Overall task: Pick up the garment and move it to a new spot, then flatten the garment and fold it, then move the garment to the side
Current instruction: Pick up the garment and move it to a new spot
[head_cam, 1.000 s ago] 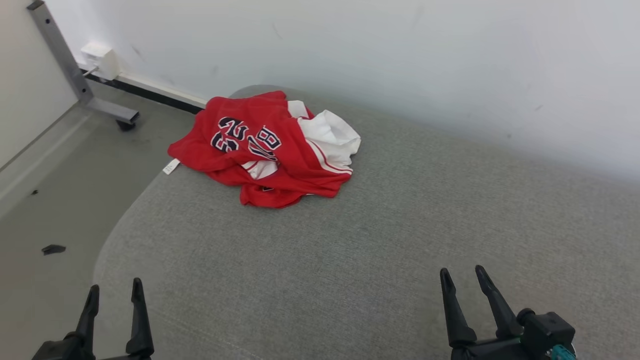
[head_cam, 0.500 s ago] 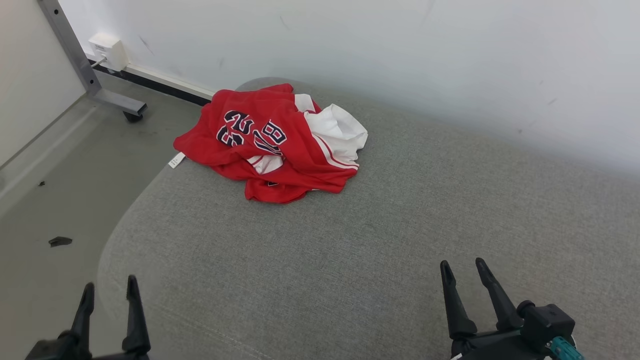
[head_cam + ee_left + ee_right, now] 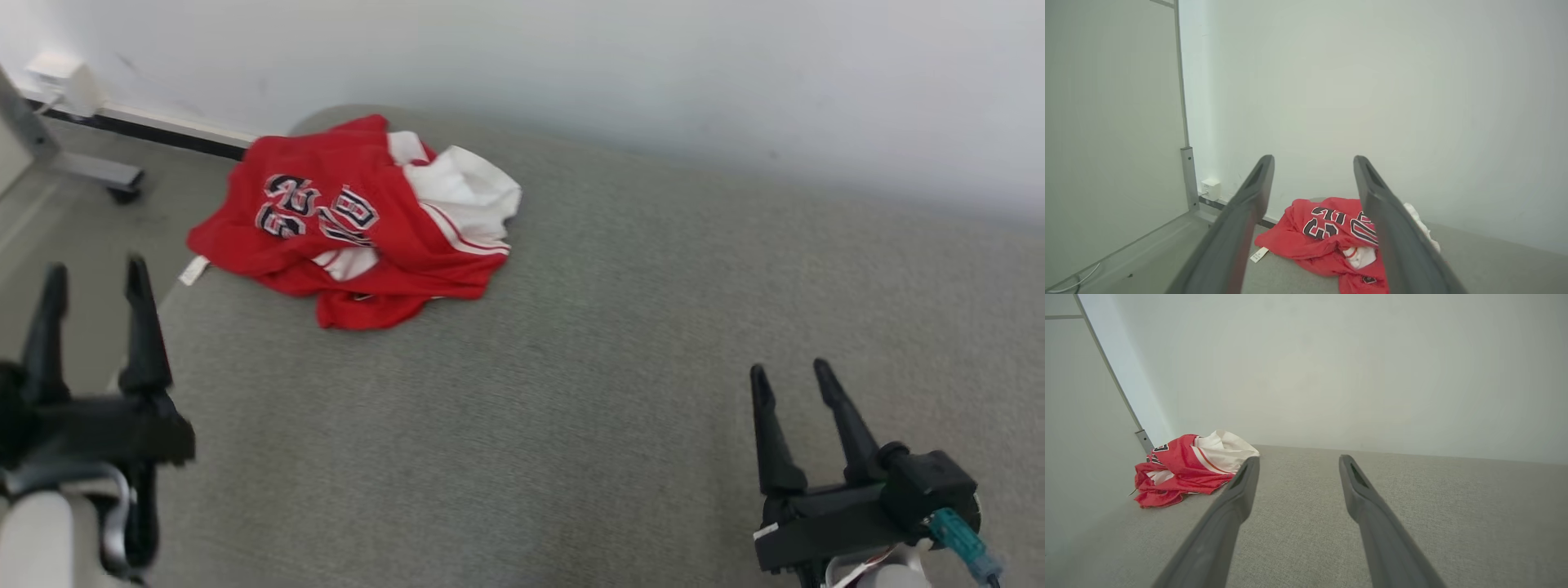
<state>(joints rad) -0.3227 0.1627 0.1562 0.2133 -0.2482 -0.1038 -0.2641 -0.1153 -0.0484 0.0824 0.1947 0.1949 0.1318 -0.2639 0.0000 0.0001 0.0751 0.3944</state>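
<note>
Two dark two-fingered grippers sit nearest, jaws spread wide apart on both. At the lower left of the head view, the left gripper (image 3: 95,268) hangs over the rounded left edge of the grey woven upholstered surface (image 3: 571,367), where that edge meets the grey floor (image 3: 65,237). At lower right, the right gripper (image 3: 790,369) hovers over bare fabric, well apart from the garment.

Farther on, at the far left corner of the surface and close to the white wall (image 3: 653,65), the crumpled red sports jersey (image 3: 326,237) lies in a heap. It has dark white-edged numerals, white trim and a white fold turned up on its right side. Its small white tag (image 3: 193,270) pokes out at the surface edge.

Beyond, on the floor, stands a grey metal frame leg with castor (image 3: 90,171). A white wall box (image 3: 65,77) is low on the wall.
</note>
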